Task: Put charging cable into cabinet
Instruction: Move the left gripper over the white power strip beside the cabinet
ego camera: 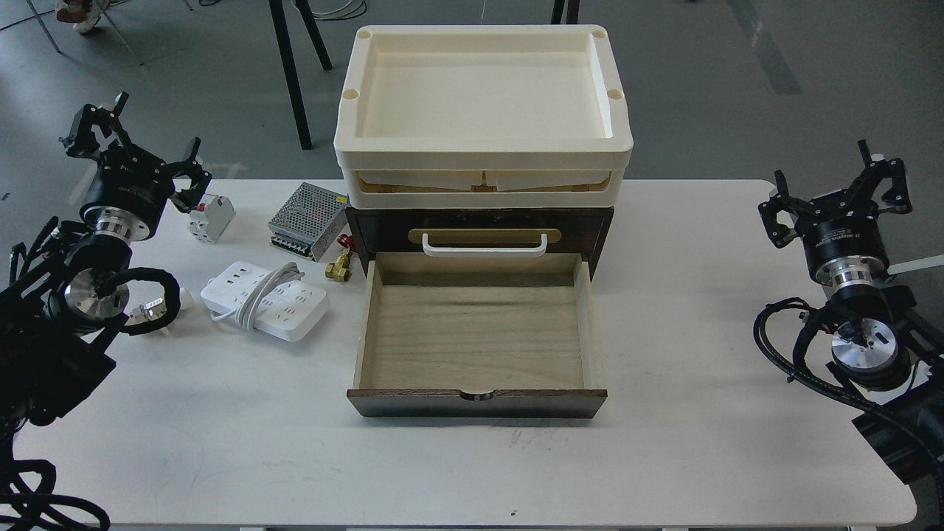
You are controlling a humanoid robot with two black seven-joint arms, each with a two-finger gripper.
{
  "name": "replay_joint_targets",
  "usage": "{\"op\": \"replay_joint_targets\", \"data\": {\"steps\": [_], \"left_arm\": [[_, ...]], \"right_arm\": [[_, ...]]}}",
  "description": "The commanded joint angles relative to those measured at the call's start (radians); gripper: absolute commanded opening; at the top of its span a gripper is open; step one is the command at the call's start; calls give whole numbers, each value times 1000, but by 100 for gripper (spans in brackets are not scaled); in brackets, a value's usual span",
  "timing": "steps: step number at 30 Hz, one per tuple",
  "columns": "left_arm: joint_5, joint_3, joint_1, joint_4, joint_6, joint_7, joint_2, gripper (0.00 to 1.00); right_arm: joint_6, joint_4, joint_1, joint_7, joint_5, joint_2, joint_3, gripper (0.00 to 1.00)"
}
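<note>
The charging cable (265, 301), a white power strip with its cord bundled around the middle, lies flat on the table left of the cabinet. The dark brown cabinet (479, 228) stands at the table's middle, its lower drawer (478, 332) pulled out and showing a bare light wood floor. The upper drawer is closed, with a white bar handle (484, 245). My left gripper (136, 147) hovers open at the far left, above and left of the cable, holding nothing. At the far right my right gripper (837, 188) is also open with nothing in it.
Cream plastic trays (483, 96) are stacked on top of the cabinet. A metal mesh power supply box (306, 220), a small white circuit breaker (212, 217) and a brass fitting (339, 268) lie between my left gripper and the cabinet.
</note>
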Motion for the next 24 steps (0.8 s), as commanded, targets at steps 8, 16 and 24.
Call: {"op": "replay_joint_targets", "data": {"steps": [8,16,24], "left_arm": [[0,5,-12,-23,0,12,15,100],[113,10,-15,-432,12,55,318,100],[769,-3,-44,-745,15,43,541,99]], "right_arm": [[1,0,0,2,-1,0,-7,100],[1,-5,1,2,-4,0,-7,100],[1,-6,5,2,-4,0,-3,100]]}}
